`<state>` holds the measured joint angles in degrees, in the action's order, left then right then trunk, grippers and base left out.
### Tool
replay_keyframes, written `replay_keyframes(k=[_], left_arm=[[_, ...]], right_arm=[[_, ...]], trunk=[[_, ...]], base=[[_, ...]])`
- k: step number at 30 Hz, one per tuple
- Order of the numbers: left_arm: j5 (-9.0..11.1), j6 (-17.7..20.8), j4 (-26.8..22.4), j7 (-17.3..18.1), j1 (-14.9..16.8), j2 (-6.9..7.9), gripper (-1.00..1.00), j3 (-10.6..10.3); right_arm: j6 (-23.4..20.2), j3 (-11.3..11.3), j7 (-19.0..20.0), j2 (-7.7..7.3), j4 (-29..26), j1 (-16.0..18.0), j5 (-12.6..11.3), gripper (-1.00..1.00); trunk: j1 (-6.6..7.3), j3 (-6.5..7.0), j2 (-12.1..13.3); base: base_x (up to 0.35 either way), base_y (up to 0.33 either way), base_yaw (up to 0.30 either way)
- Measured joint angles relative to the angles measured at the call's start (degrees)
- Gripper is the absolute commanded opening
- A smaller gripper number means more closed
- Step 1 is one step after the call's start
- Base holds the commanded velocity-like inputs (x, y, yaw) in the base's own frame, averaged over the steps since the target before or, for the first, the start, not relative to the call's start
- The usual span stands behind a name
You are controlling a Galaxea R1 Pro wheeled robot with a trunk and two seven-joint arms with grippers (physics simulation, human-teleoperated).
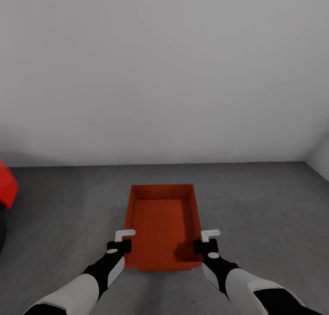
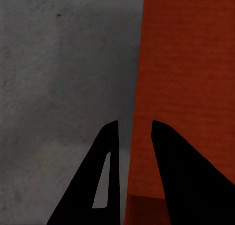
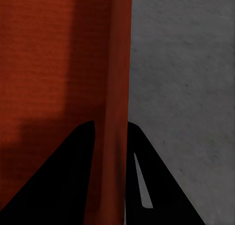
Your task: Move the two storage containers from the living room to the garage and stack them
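One storage container [image 1: 162, 223] is in the garage over the concrete floor [image 1: 256, 201], near the wall. Left hand [image 1: 122, 242] and right hand [image 1: 208, 242] each pinch a side wall. Judged: first container nearly placed; second not yet stacked.

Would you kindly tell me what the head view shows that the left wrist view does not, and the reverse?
Head view alone: the white wall, part of the red car, both arms, the right gripper, and the storage container's whole open interior.

Left wrist view alone: a close look at the left gripper straddling the container's side wall.

Both: the orange-red container, the grey concrete floor, the left gripper.
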<state>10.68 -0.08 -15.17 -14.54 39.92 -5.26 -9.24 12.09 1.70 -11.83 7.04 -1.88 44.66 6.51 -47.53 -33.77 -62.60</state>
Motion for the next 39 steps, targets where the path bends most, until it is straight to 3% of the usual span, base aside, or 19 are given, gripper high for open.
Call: replay_keyframes(k=[39], left_arm=[[0.0,0.1,-0.1,0.0,0.0,-0.02,-1.0,0.0]], right_arm=[[0.0,-0.1,0.1,-0.04,-0.1,0.0,0.0,-1.0]], trunk=[[0.0,0.06,0.0]], base=[[-0.018,-0.029,0.016]])
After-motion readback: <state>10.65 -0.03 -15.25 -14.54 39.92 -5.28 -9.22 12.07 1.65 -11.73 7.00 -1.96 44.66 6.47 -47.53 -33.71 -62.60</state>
